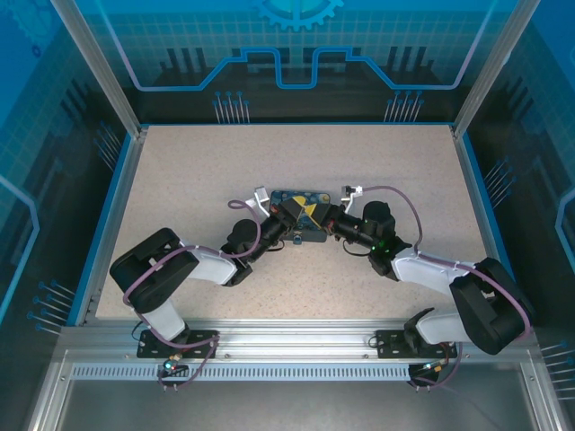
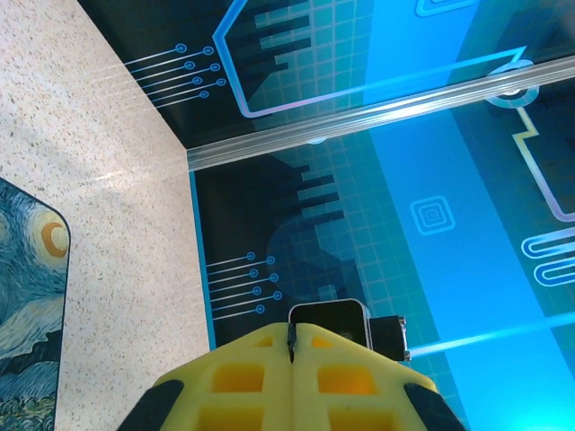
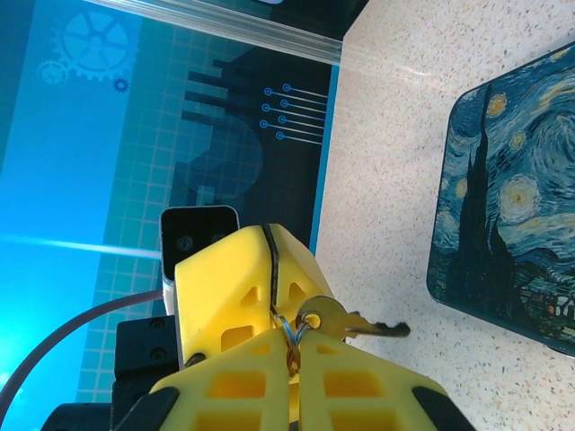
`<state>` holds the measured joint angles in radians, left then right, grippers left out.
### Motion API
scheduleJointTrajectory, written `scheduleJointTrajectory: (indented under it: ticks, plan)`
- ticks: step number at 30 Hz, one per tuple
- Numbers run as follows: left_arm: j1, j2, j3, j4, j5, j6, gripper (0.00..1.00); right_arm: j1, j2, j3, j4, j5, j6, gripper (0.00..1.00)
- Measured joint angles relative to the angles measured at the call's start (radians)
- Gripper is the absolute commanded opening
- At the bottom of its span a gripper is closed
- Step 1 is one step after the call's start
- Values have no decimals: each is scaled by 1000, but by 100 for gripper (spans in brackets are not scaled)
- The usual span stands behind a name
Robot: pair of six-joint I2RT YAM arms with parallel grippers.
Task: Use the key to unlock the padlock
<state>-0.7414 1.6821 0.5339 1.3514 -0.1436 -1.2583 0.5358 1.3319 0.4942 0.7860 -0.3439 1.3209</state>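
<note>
Right claw (image 3: pixel 289 346): yellow fingers pressed together, clamped on a thin wire ring that loops through the key's head. Key's round head is brassy and its toothed blade brassy too, darker towards the tip. The blade sticks out sideways towards the padlock (image 3: pixel 512 206) and stops short of it, with speckled desk (image 3: pixel 386 180) between the two.

Left claw (image 2: pixel 292 346): yellow fingers together, seam closed, nothing visible between them. Padlock's printed face shows at the left edge of this wrist view, lying flat on the desk, apart from the fingers.

Top view: both arms reach inward and meet at mid-desk, directly over the padlock, much of which they hide. A strip of its blue face shows at the far side.

Padlock face: dark blue swirling night sky, yellow-ringed stars, a dark spire shape and rounded corners. No lettering legible on it or on the key.

Enclosure wall (image 1: pixel 296 54): blue grid print with a gear emblem and circuit-trace lines.
</note>
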Motion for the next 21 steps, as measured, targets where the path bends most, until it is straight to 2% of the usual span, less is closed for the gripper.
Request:
scheduleJointTrajectory:
  ticks: [4,16,21]
  plan:
    - [0,0,0,0,-3,0,0,-3,0,0,0,-2,5,0]
    - [-5,0,0,1,2,0,0,-21,-27,-17,-8,-21,3,0]
    - [-8,0,0,0,2,3,40,-37,-40,-24,-16,-31,-5,0]
